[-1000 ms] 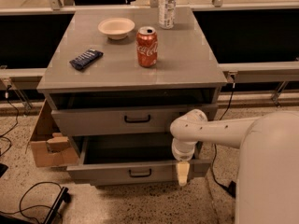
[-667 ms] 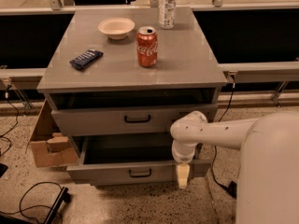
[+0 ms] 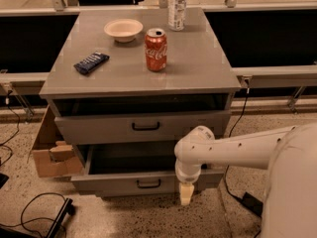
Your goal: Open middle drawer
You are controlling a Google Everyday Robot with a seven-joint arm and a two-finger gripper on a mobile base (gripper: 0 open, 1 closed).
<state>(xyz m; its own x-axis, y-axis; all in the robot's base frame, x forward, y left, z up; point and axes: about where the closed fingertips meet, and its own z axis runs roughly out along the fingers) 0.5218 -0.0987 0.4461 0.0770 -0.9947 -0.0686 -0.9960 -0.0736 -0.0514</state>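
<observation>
The middle drawer stands pulled out below the desk. The robot's hand points down at the drawer front's right end; whether it is open or closed cannot be told.

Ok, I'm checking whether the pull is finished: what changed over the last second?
Only the gripper moved, sinking slightly and drifting leftward in the picture, at the right end of the middle drawer. That drawer stayed pulled out as before; the top drawer and can did not move.
</observation>
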